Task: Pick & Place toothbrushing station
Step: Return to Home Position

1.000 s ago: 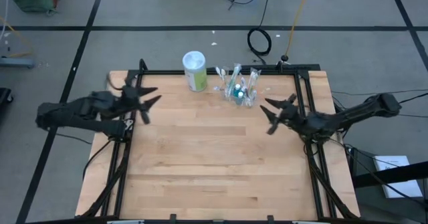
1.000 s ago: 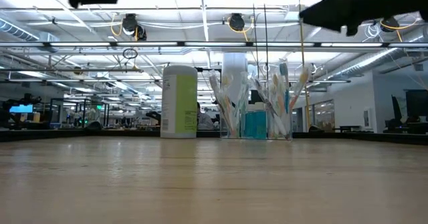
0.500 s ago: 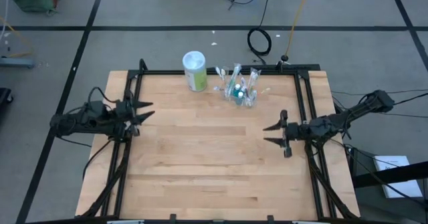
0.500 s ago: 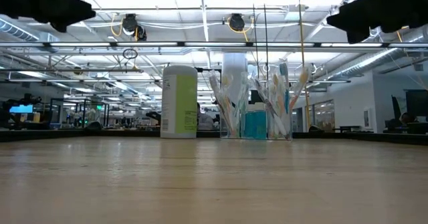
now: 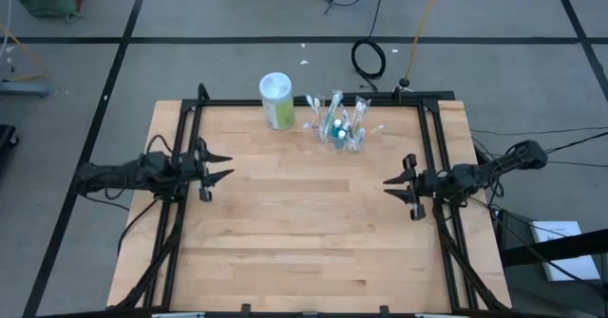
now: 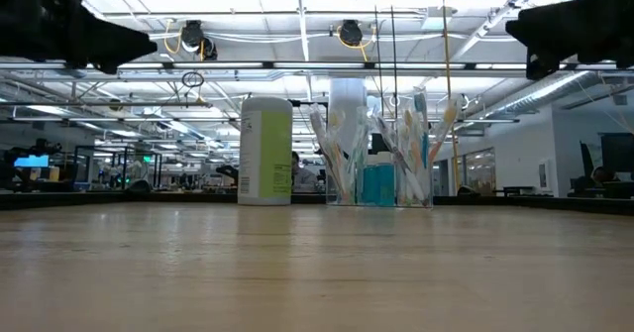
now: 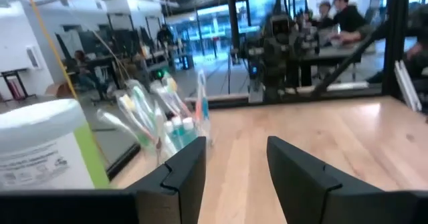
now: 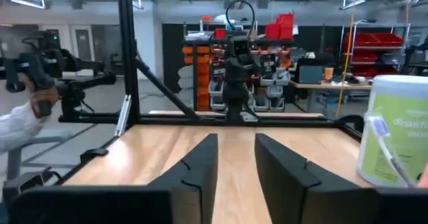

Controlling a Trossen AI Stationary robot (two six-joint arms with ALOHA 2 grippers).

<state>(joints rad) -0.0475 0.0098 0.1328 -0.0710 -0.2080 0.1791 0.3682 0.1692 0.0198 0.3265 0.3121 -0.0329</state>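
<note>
Left claw (image 5: 218, 166) and right claw (image 5: 399, 185) hover at opposite table (image 5: 304, 242) edges, fingers apart, empty; the toothbrushes (image 6: 411, 144) stand in the clear cup (image 5: 340, 134).

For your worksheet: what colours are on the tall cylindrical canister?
White with a light-green panel; the canister shows best in low view.

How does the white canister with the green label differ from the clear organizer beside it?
The canister is opaque and closed on top; the organizer is transparent and open. The canister shows no contents; the organizer holds toothbrushes and small teal containers. In the high view the canister stands left of the organizer. Both stand upright at the far edge of the table, apart from each other.
</note>
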